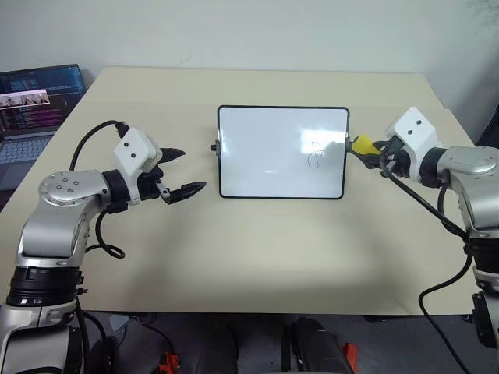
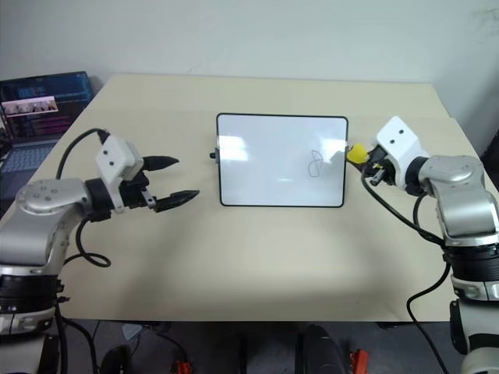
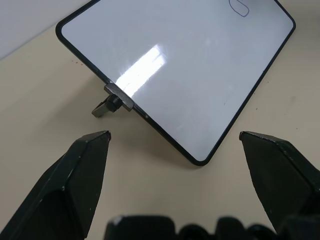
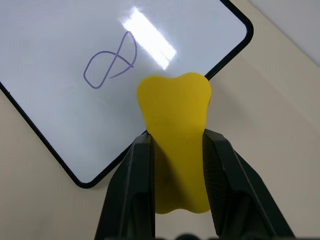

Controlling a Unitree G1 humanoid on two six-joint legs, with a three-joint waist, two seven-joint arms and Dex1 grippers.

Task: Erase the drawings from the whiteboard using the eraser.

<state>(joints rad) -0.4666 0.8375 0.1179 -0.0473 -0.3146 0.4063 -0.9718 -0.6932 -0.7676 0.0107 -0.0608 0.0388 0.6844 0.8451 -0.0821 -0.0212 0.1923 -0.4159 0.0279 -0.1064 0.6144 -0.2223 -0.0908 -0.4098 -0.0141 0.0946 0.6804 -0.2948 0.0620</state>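
The whiteboard [image 1: 265, 156] lies flat at the middle of the beige table, black-framed, with a knob on its left side [image 3: 111, 103]. One blue loopy drawing [image 4: 110, 66] remains on its right part, also visible as the scribble [image 1: 314, 155]. My right gripper [image 1: 366, 148] hovers at the board's right edge, shut on the yellow eraser [image 4: 175, 135], whose tip overlaps the board's edge. My left gripper [image 1: 183, 171] hangs open to the left of the board, nothing between its black fingers [image 3: 75, 175].
An open laptop [image 1: 35, 109] sits at the table's far left edge. The table [image 1: 249, 265] is bare in front of the board. Cables trail from both arms.
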